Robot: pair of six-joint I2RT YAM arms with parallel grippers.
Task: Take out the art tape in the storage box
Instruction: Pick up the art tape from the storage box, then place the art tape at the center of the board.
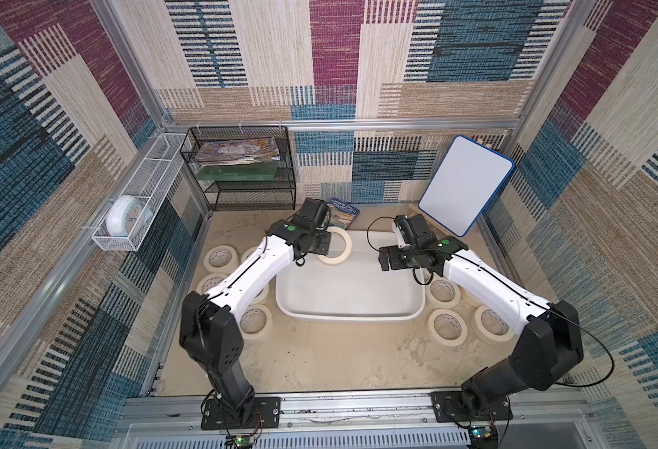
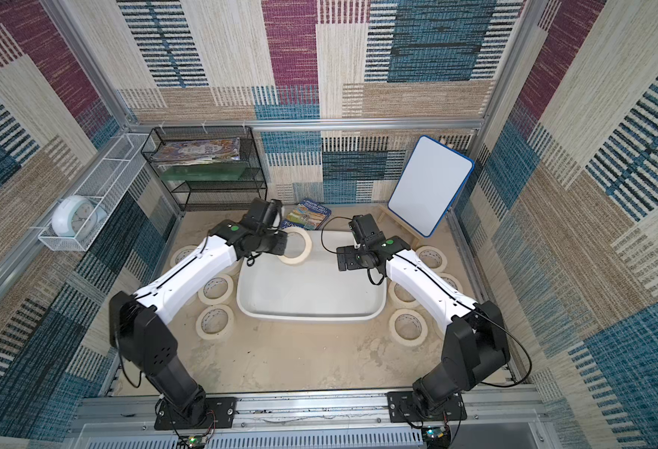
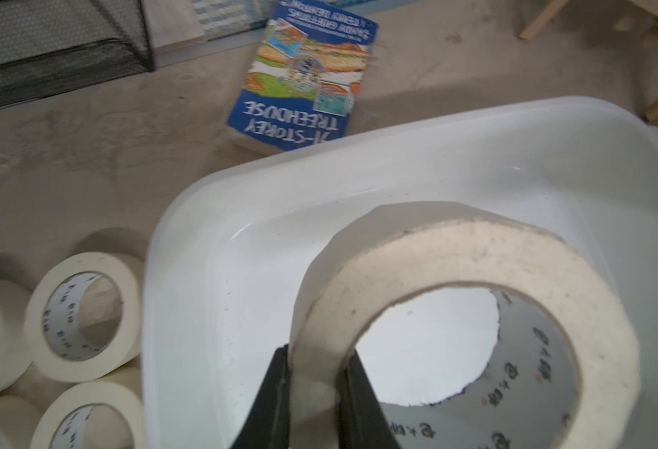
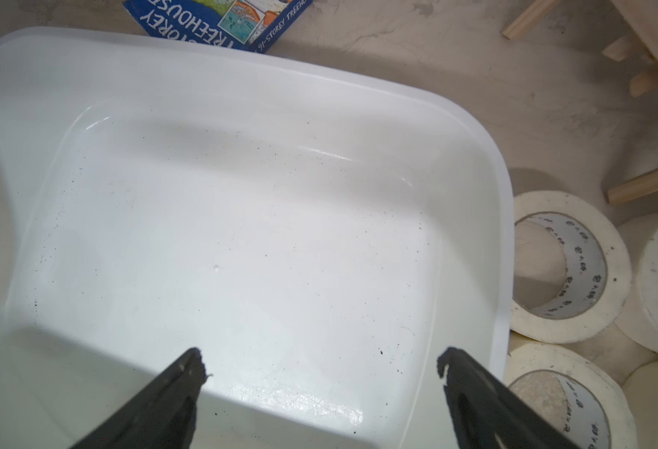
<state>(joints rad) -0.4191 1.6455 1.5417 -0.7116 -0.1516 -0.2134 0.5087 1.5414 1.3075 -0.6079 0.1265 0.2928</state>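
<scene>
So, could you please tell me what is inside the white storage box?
Nothing that I can see; one tape roll is gripped by the left pincer above the storage box. The visible floor is bare; the left arm hides one edge.

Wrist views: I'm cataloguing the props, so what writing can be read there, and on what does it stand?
"-STOREY TREEHOUSE", upside down: cover of the blue book.
"91-STOREY TREEHO", cut off at the picture's edge: the book's spine, right wrist view.
Smaller lines on the cover: too blurred.
Dark print inside the art tape cores: too small to read.
</scene>
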